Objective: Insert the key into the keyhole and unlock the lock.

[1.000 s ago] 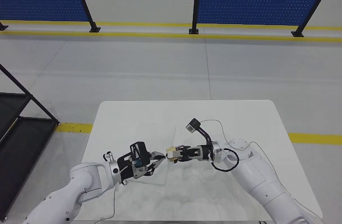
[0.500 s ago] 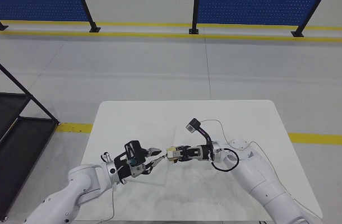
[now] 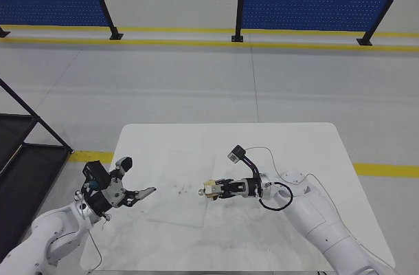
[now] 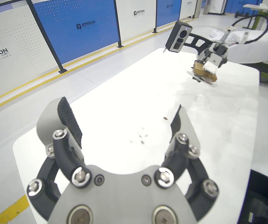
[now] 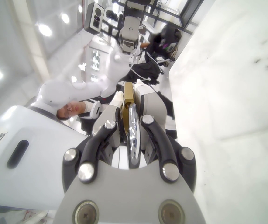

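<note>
Gripping the brass lock over the table, the right gripper is clamped tight — the left gripper hangs splayed and empty near its edge; key seated or turned, I can't tell.

One table. One lock, brass. Two grippers: left gripper and right gripper, two jaws apiece. Two blue fence panels beyond the table. One black rack on the floor. Dark specks on the table, too small to count.
</note>
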`<state>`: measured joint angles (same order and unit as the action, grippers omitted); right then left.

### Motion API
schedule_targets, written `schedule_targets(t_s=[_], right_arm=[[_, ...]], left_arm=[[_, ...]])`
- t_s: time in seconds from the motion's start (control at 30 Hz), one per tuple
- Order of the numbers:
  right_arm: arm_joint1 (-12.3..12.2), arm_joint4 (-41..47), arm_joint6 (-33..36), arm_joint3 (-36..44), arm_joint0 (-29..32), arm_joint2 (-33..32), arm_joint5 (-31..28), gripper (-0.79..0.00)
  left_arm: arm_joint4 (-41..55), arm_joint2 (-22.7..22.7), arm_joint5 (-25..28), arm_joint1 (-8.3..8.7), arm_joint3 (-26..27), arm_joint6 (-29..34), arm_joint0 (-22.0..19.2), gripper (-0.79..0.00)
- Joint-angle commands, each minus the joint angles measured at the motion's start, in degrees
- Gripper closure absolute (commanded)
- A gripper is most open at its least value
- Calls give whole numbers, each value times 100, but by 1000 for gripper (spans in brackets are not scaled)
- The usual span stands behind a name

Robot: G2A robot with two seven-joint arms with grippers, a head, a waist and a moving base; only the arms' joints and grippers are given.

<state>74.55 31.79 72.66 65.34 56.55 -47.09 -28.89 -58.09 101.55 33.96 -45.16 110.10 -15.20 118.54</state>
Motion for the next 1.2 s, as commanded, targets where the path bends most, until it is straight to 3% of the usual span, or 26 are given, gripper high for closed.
schedule_targets(t_s=[0.0, 0.2, 0.27, 0.43, 0.57, 0.67, 0.87, 1.17], right_arm=[[0, 0, 0, 0, 0, 0, 0, 0], [0, 0, 0, 0, 0, 0, 0, 0], [-33, -403, -351, -69, -9, -58, 142, 0], [-226, -2657, -1927, 517, 187, -231, 1430, 0], [-358, -3915, -2527, 1403, 578, -282, 2721, 0], [-437, -4460, -2587, 1837, 779, -348, 3355, 0], [-552, -5053, -2250, 2311, 1018, -448, 4038, 0], [-565, -5439, -1864, 2271, 954, -305, 4576, 0]], left_arm=[[-11, -12, -10, 0, 3, 6, -8, -785], [-11, -12, -10, 0, 3, 6, -8, -785], [-11, -12, -10, 0, 3, 6, -8, -785], [-11, -12, -10, 0, 3, 6, -8, -785], [-11, -12, -10, 0, 3, 6, -8, -785], [-11, -12, -10, 0, 3, 6, -8, -785], [-11, -12, -10, 0, 3, 6, -8, -785], [-11, -12, -10, 0, 3, 6, -8, -785]])
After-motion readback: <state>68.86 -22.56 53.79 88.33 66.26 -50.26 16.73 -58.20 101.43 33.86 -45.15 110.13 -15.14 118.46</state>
